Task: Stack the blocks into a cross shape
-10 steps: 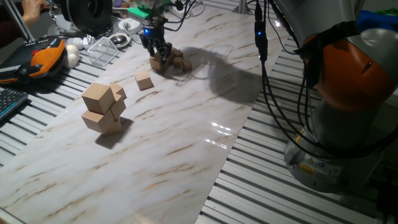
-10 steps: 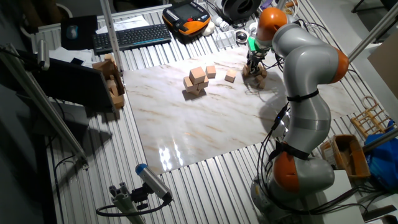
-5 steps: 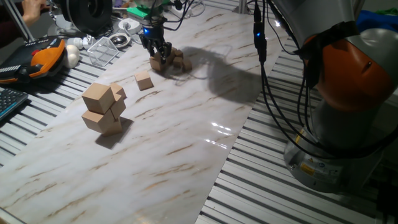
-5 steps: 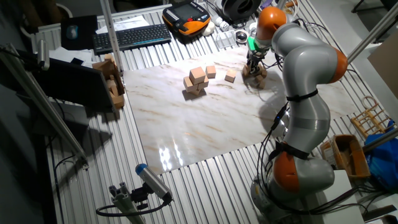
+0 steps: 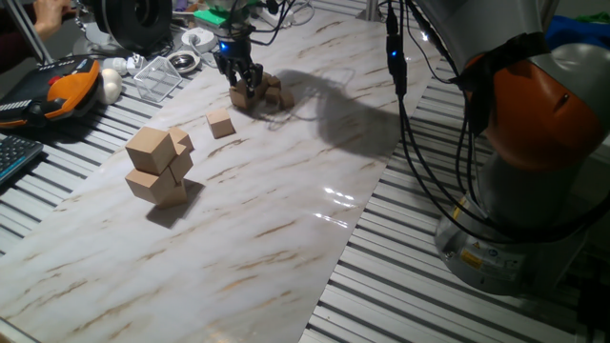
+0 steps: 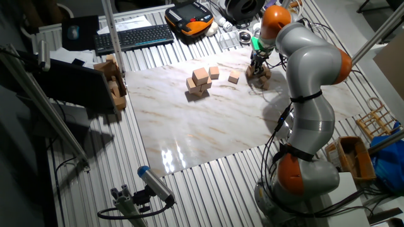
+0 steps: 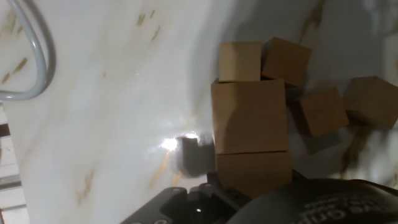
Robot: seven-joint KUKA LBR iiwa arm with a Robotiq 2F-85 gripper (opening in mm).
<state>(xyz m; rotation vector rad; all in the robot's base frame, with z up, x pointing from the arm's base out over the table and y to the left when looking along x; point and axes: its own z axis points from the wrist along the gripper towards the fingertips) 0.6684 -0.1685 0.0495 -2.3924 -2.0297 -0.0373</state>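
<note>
the arm [image 6: 309,69] is built of smooth silver-grey rounded shells with glossy orange bands at the joints, one near the base [image 6: 291,173] and one near the wrist. black cables [image 5: 410,114] hang along it, one carrying a small blue light. the wrist has a green plate and a small blue light above a black pincer [image 5: 243,84] with dark blocky fingers.

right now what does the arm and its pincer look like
The arm is smooth grey with orange joint bands, and black cables hang along it. A flat green plate sits at the wrist. The pincer is small and black with two short fingers.
</note>
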